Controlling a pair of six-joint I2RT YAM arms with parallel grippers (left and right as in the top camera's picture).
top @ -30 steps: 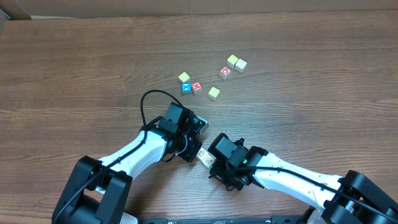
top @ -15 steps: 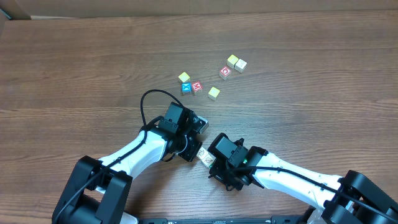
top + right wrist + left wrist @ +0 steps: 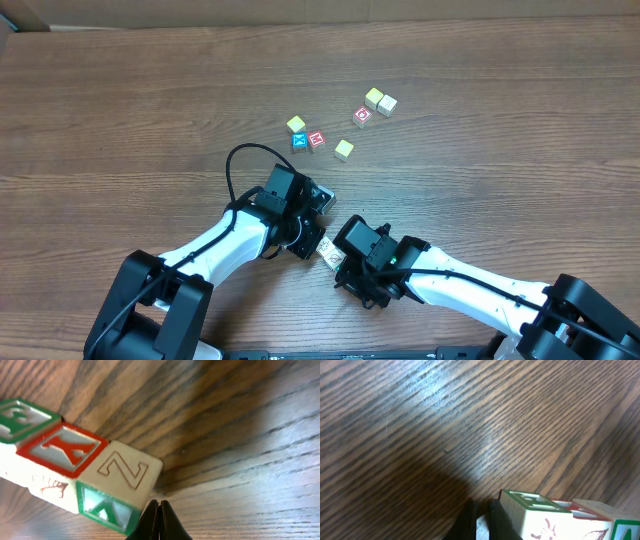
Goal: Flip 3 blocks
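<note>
Tipping step seemingly in hand: three small wooden letter cubes [image 3: 65, 452] lie in a touching row near the table's [image 3: 120, 100] robot-side edge. Right fingers [image 3: 151, 524], pinched shut, empty, beside the end cube [image 3: 122, 472]; left fingers [image 3: 466, 525] likewise. Next: roll one over.

- Blue-faced cube [image 3: 299, 141] touched a red-faced cube [image 3: 316, 139], between the table's [image 3: 120, 100] middle and far edge.
- Yellow-topped cube [image 3: 373, 97] touched a cream cube [image 3: 387, 104], nearer that far edge.

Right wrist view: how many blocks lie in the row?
3, touching in a line: green-framed block at the left, red-framed block in the middle, Z-marked block at the right. More may be hidden beyond the left edge.
</note>
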